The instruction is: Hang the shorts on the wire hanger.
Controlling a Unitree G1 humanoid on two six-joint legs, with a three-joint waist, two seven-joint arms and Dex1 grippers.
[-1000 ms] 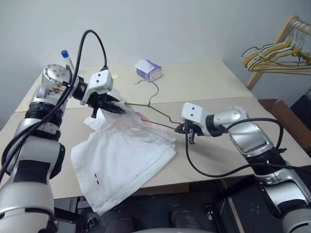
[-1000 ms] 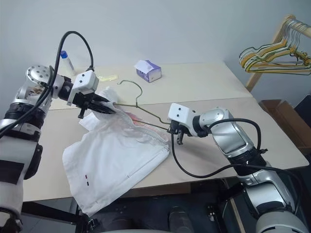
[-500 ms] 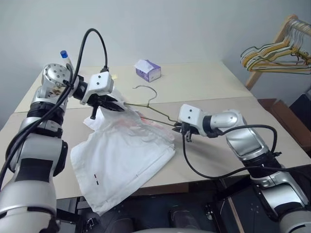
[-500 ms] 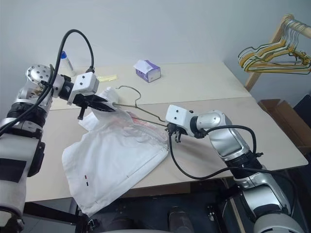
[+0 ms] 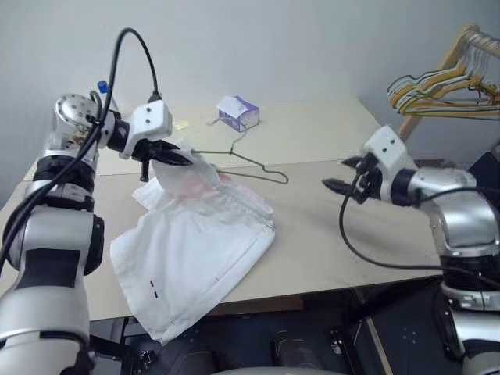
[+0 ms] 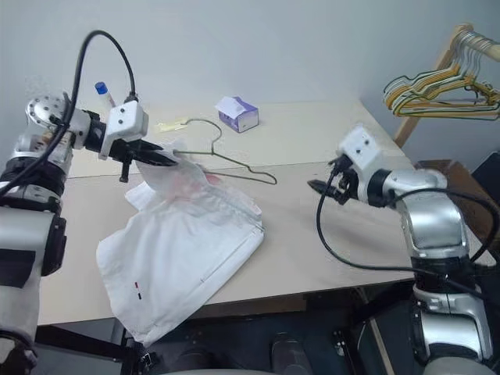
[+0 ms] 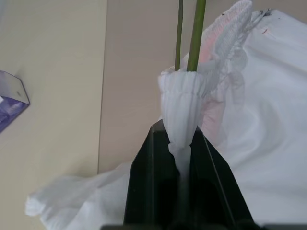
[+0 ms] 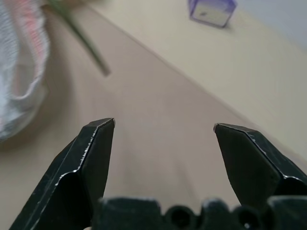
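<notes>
Pale wall behind; a beige counter [image 5: 328, 234] of two boards carries the work; a tissue box [image 5: 238, 112] sits at the far side, and a bunch of hangers [image 5: 437, 86] hangs on a wooden rack off to the right.

Shorts [image 5: 195, 250]: spread on the counter's near left part, one leg hem drooping over the front edge; the gathered waistband is lifted at the far corner. Left pincer [image 5: 173, 156]: clamped together on that bunched waistband, holding it off the surface; in the left wrist view the fabric [image 7: 184, 108] is pinched between the two fingers, with two green wires emerging from the gather.

Hanger [image 5: 248, 160]: one end is buried in the held waistband; the rest lies across the counter toward the right, hook near the tissue box; nothing grips the free shoulder.

Right pincer [image 5: 344, 176]: jaws wide apart and empty, hovering above the counter, well apart from the hanger's free end.

Assessment: the hanger appears only partly threaded. Risks: with the free end unsupported, any lift or pull by the left arm could let the wire slide out of the waistband; thin fabric may slip from the pinch; the overhanging leg adds drag toward the counter edge.
</notes>
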